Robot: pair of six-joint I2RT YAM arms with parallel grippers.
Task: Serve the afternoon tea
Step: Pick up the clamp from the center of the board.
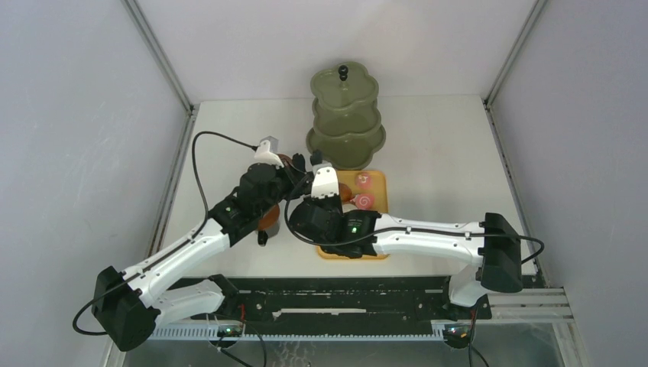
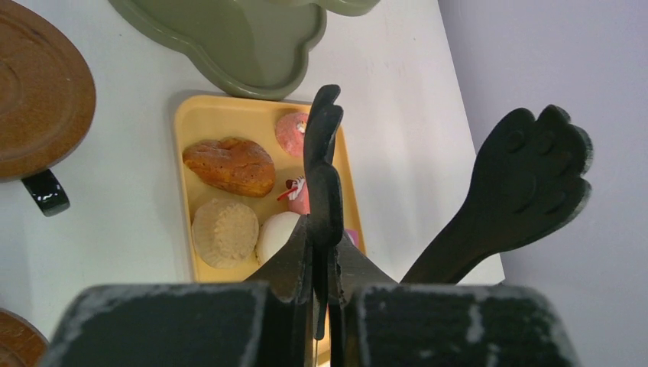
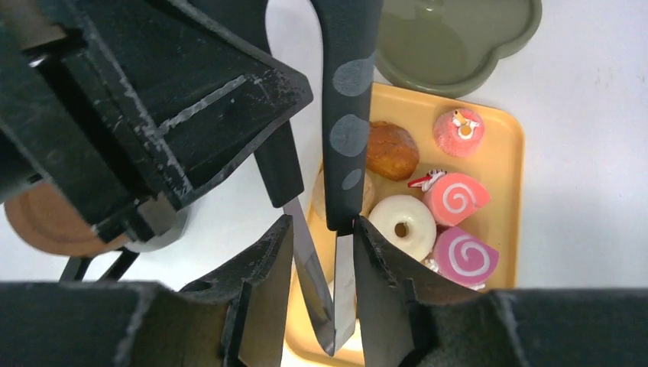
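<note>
My left gripper (image 2: pixel 325 245) is shut on one arm of the black tongs (image 2: pixel 325 153), whose other paw-shaped arm (image 2: pixel 535 176) splays to the right. My right gripper (image 3: pixel 325 229) stands open around the tongs' metal hinge end (image 3: pixel 336 298); its right finger touches one arm and a gap shows at the left finger. Below them lie a brown bun (image 3: pixel 391 149), a white donut (image 3: pixel 403 225) and two pink swirl cakes (image 3: pixel 456 197). Both grippers (image 1: pixel 306 164) meet in front of the olive-green three-tier stand (image 1: pixel 345 115).
The treats lie on a flat orange-yellow tray (image 3: pixel 504 153) in front of the stand's lowest tier (image 3: pixel 451 46). Two brown-topped cups sit left of the tray, under the left arm (image 1: pixel 244 206). White walls close in the table.
</note>
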